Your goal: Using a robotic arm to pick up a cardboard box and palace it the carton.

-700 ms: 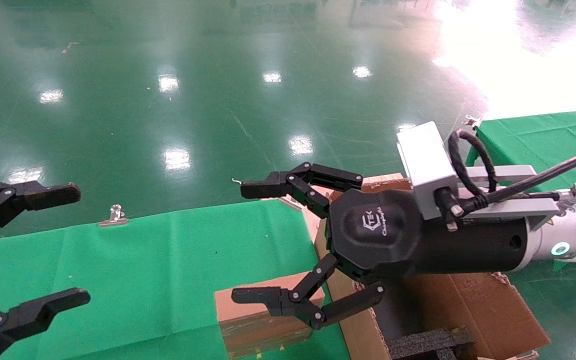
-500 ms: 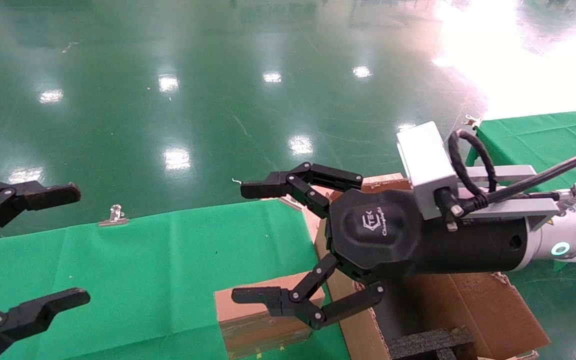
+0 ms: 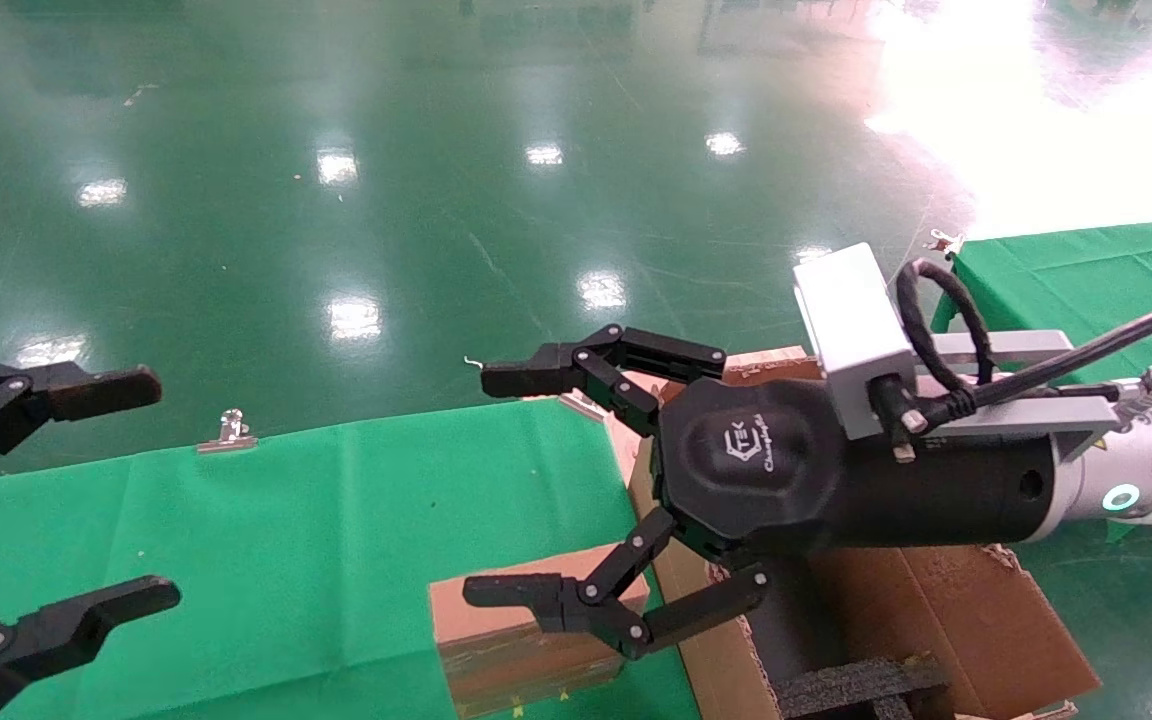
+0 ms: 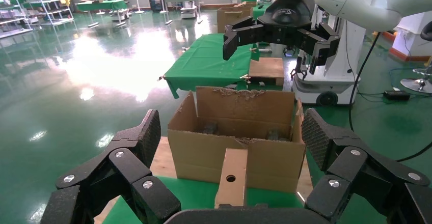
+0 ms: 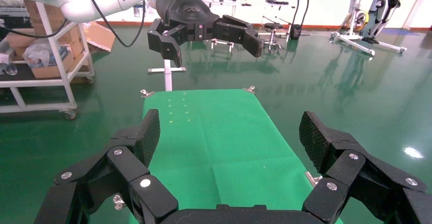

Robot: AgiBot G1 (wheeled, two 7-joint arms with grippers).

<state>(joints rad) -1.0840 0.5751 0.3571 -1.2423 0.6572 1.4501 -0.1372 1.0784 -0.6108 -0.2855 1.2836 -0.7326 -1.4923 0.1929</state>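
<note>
Both end effectors gape empty; the right end effector (image 3: 521,490) hangs above the cardboard box (image 3: 526,640) beside the carton (image 3: 946,610) on the desk (image 3: 286,540); the left end effector (image 3: 86,490) sits farther off.

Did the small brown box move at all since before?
No. The small brown cardboard box sits at the same spot on the green cloth, beside the big carton.

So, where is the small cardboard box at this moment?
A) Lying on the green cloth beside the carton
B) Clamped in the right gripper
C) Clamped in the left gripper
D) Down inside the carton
A: the cardboard box lies on the green cloth next to the carton, while the right gripper hangs open above it and the left gripper is open, away to the side.
</note>
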